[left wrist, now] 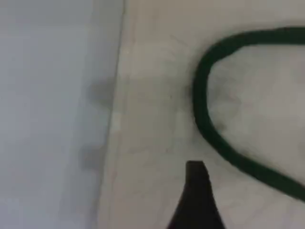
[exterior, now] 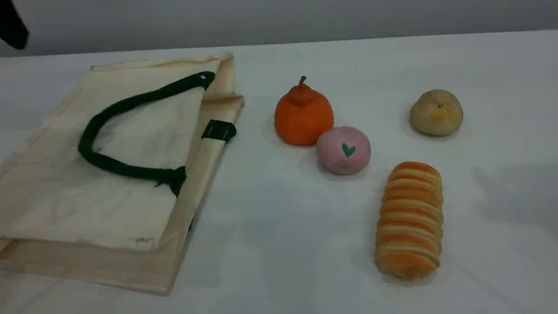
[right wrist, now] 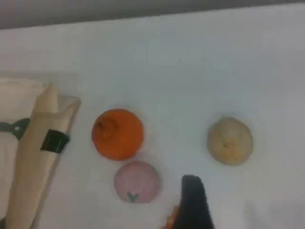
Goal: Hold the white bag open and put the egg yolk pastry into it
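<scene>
The white bag (exterior: 65, 196) lies flat and shut on the table's left, its dark green rope handle (exterior: 130, 103) looped on top. The egg yolk pastry (exterior: 436, 112), a tan dome with a yellow patch, sits alone at the far right. In the left wrist view, one dark fingertip (left wrist: 196, 191) of my left gripper hangs over the bag's canvas (left wrist: 152, 119) beside the handle (left wrist: 202, 109), holding nothing. In the right wrist view, my right gripper's fingertip (right wrist: 193, 200) hovers high above the table, with the pastry (right wrist: 229, 140) just right of it. Both grippers look open.
An orange fruit-shaped piece (exterior: 303, 114) and a pink ball with a green leaf mark (exterior: 343, 150) touch each other mid-table. A long striped bread roll (exterior: 409, 220) lies front right. A dark bit of arm (exterior: 13, 22) shows at the top left corner.
</scene>
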Controlling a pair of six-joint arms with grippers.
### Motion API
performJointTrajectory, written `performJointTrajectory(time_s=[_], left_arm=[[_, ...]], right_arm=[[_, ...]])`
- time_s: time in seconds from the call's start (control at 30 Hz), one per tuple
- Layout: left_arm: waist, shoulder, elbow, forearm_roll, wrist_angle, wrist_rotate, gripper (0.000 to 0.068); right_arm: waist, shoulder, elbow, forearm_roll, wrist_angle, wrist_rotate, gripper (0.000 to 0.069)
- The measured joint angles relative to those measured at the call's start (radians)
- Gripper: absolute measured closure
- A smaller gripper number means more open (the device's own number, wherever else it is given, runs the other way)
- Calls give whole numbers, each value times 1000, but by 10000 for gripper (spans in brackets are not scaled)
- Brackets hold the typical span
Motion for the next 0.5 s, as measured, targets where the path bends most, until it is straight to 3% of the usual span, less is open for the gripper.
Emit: performJointTrajectory(time_s=[0.23, 0.5], left_arm=[[0, 159, -87, 0, 3, 0, 198], [0, 336, -146, -1, -6, 0, 198]], right_arm=[[0, 93, 0, 106, -36, -80, 211], [0, 101, 1, 112, -42, -94, 211]])
